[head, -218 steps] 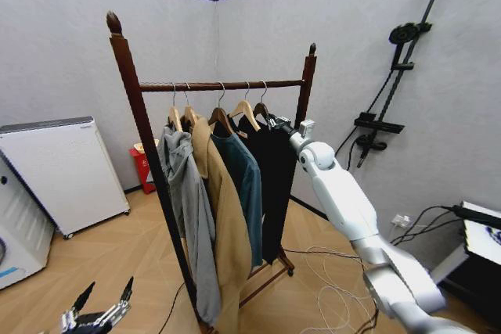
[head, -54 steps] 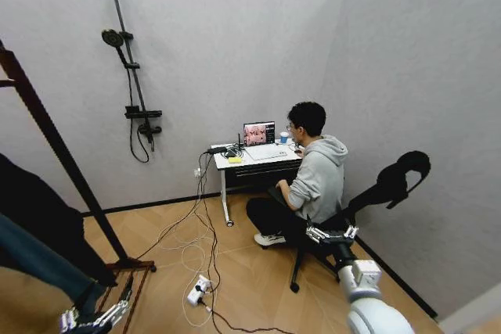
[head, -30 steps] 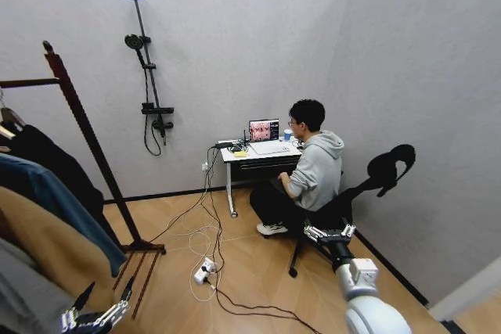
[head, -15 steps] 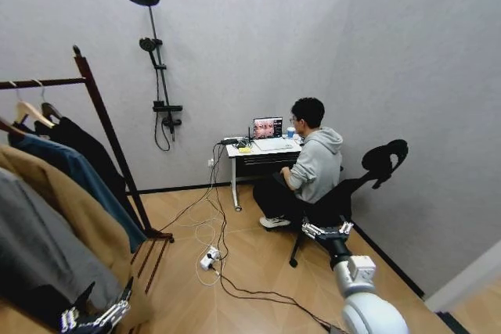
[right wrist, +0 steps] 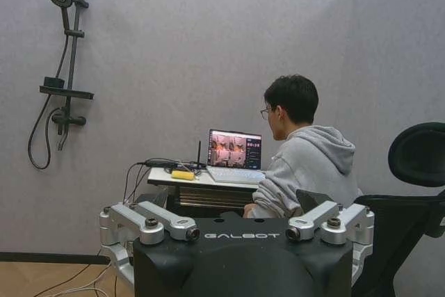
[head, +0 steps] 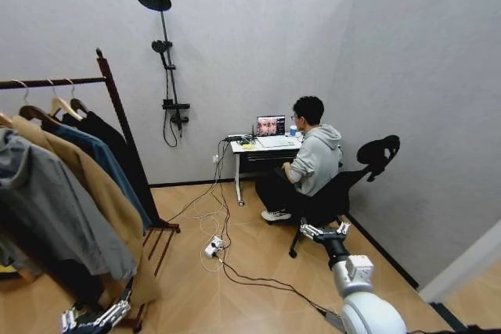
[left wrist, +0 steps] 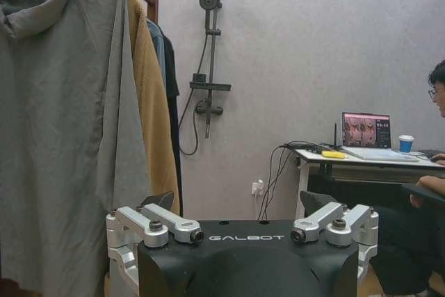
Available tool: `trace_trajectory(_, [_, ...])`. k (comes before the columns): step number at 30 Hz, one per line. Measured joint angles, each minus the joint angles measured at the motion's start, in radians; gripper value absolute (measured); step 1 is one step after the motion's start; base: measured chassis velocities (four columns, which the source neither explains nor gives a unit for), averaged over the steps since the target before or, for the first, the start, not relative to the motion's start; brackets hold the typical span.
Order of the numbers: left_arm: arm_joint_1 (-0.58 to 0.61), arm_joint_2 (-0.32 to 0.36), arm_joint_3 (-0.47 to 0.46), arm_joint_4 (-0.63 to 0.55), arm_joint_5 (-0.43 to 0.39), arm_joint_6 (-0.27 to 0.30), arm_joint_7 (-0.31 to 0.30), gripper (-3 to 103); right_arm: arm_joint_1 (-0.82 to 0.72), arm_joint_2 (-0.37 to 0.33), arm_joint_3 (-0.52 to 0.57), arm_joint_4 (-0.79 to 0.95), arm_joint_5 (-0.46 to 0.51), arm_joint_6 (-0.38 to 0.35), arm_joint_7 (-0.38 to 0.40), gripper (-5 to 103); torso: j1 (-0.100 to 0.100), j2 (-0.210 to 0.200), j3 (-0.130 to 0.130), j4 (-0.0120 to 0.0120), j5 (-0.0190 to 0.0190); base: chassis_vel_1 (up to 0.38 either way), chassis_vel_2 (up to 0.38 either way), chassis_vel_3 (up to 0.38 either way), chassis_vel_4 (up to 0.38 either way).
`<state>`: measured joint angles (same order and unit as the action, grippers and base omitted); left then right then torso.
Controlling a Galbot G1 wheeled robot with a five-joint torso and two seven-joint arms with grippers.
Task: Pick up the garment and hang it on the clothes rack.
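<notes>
The garment (head: 109,142) hangs on the clothes rack (head: 117,115) at the robot's left, last in the row, beside the blue jacket (head: 106,166) and nearest the post. The left gripper (head: 98,317) sits low by the rack's foot, jaws apart and empty. The right gripper (head: 322,231) is held out toward the room, jaws apart and empty.

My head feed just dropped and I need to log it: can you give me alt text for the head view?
A dark wooden clothes rack at the left holds a grey hoodie, a tan coat, a blue jacket and a black garment. Both claws are low and open: left claw below the clothes, right claw toward a desk where a person sits.
</notes>
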<state>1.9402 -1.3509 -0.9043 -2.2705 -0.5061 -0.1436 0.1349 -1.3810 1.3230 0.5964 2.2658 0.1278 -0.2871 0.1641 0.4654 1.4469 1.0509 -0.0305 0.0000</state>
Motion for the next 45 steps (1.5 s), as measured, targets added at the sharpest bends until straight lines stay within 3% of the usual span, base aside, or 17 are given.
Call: trace_trajectory(45, [0.0, 0.0, 0.0, 0.0, 0.0, 0.0, 0.0, 100, 0.005, 0.005, 0.003, -0.013, 0.057, 0.03, -0.038, 100, 0.0, 0.0, 0.0, -0.0001, -0.0001, 0.137, -0.132, -0.133, 0.135])
